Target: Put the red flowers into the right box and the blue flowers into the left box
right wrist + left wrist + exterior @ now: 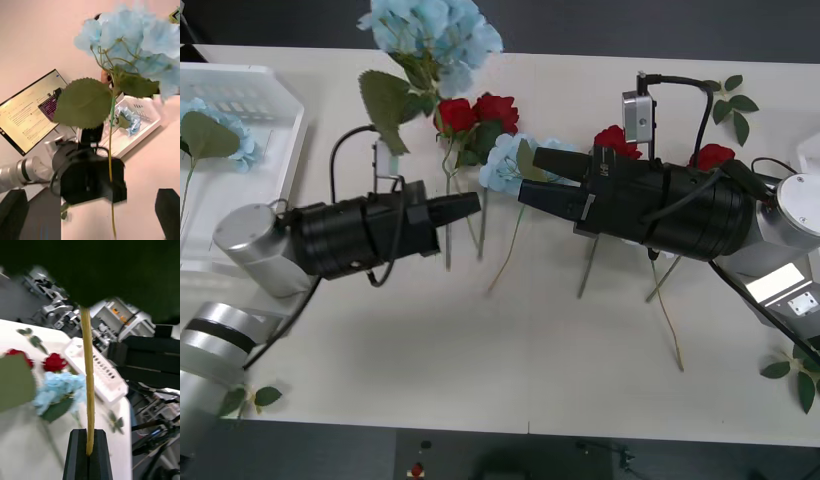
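Table (510, 370) with both arms over it, flowers across the far half.

Left box (280, 150), slotted white basket at the far left, holds one blue flower (242, 148) with a leaf; right box (808, 152), a white rim at the far right edge; left gripper (465, 206) at centre-left, black fingers (88, 455) clenched on a thin stem (87, 390), seen close in the left wrist view; that stem carries a large blue flower (435, 35) and a broad leaf (385, 105), raised at the far centre; right gripper (545, 180) at centre, fingers (168, 212) spread and released, by a small blue flower (505, 165) lying on the table; red flowers: two (475, 115) far centre, one (615, 140) and one (713, 156) behind the right arm; loose leaf sprigs (732, 105) far right and near right.
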Robot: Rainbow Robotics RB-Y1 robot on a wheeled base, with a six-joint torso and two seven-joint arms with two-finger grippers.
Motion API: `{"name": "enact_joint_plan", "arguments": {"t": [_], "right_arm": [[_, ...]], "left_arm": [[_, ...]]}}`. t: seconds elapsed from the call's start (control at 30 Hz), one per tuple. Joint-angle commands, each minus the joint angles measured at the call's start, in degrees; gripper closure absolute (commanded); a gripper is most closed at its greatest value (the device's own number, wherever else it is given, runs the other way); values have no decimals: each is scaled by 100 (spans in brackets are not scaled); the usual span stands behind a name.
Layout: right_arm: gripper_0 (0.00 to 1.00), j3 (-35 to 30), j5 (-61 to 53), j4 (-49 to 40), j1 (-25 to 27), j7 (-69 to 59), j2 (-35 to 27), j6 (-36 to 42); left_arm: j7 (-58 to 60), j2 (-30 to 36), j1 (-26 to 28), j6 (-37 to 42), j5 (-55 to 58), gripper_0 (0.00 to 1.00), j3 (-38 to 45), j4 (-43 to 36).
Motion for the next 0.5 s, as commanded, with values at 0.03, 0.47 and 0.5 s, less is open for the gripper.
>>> {"name": "enact_joint_plan", "arguments": {"t": [0.03,0.47,0.5], "right_arm": [[0,-44,-106,-196,-132,-259,-247,-139],[0,-35,-186,-187,-149,-3089,-2058,-561],[0,-35,-186,-187,-149,-3371,-2233,-578]], "left_arm": [[181,719,-250,8,-426,100,833,-121],[2787,2767,-259,-326,-2562,100,1993,-25],[2901,2881,-197,-326,-2694,100,2081,2]]}}
